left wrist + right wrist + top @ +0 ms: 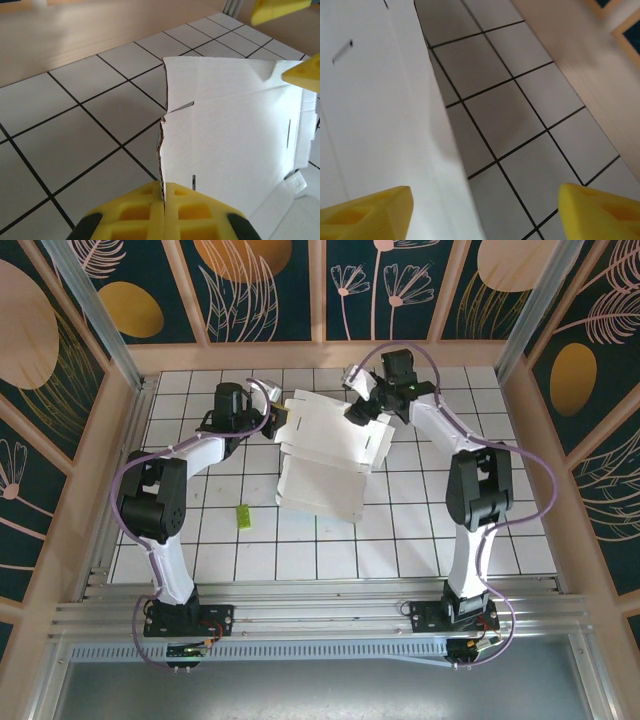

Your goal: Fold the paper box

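Edge of paper box tight in clamped left tool; right tool agape alongside.

a white-tiled table carries the paper box, whitish face up, with a tiny yellow-green scrap near its left.

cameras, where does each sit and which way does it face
Top: above, behind the bases, looking down on table, both arms, box.
Left wrist: on the left arm, faces across the box; left gripper shut on its edge.
Right wrist: on the right arm, faces tiles beside the box; right gripper open.
Shared: all see the box.
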You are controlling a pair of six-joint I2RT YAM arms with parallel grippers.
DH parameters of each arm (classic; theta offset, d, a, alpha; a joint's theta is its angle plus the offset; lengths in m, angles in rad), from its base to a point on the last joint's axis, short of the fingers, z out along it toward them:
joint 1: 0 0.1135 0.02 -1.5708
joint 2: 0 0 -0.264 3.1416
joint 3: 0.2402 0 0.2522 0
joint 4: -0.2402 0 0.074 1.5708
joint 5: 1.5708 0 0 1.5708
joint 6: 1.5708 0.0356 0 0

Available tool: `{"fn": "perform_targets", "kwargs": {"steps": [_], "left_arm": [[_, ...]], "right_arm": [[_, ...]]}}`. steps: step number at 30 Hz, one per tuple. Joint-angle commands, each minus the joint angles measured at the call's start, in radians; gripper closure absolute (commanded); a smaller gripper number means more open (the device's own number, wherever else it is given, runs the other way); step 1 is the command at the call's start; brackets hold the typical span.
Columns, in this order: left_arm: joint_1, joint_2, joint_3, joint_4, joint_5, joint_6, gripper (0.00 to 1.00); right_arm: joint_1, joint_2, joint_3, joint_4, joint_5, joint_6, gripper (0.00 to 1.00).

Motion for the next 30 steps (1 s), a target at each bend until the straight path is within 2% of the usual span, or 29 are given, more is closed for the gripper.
{"fn": "perform_targets", "kwargs": {"steps": [1,3,5,11,13,16,19,22,23,26,28,30], "left_arm": [[0.004,-0.039,-0.012,0.075,0.048,0.052,1.0],[0.004,-0.036,-0.007,0.072,0.048,0.051,1.0],[0.003,-0.033,-0.003,0.073,0.047,0.05,1.0],[0.002,-0.031,-0.002,0.087,0.047,0.044,1.0],[0.004,-0.029,-0.001,0.088,0.046,0.042,1.0],[0.003,-0.028,0.0,0.086,0.044,0.038,1.0],[0.003,-0.034,-0.005,0.092,0.023,0.02,1.0],[0.002,-0.053,-0.029,0.132,0.004,-0.024,1.0],[0.003,-0.064,-0.044,0.157,-0.009,-0.051,0.98],[0.003,-0.103,-0.09,0.219,-0.061,-0.139,0.7],[0.003,-0.137,-0.114,0.226,-0.117,-0.226,0.61],[0.002,-0.183,-0.145,0.218,-0.172,-0.348,0.57]], "right_arm": [[-0.002,0.062,0.115,-0.151,-0.083,-0.08,0.44],[-0.005,0.093,0.16,-0.176,-0.103,-0.051,0.54],[-0.008,0.116,0.191,-0.208,-0.137,-0.038,0.59],[-0.01,0.152,0.228,-0.29,-0.209,-0.041,0.59],[-0.01,0.16,0.241,-0.303,-0.214,-0.038,0.62],[-0.01,0.164,0.258,-0.295,-0.203,-0.012,0.71],[-0.007,0.156,0.283,-0.294,-0.18,-0.005,0.84],[0.01,0.131,0.282,-0.279,-0.101,-0.01,0.86],[0.018,0.119,0.273,-0.275,-0.068,-0.023,0.86],[0.043,0.088,0.243,-0.261,0.011,-0.057,0.92],[0.062,0.075,0.226,-0.254,0.065,-0.069,0.97],[0.089,0.059,0.187,-0.227,0.149,-0.076,0.99]]}}
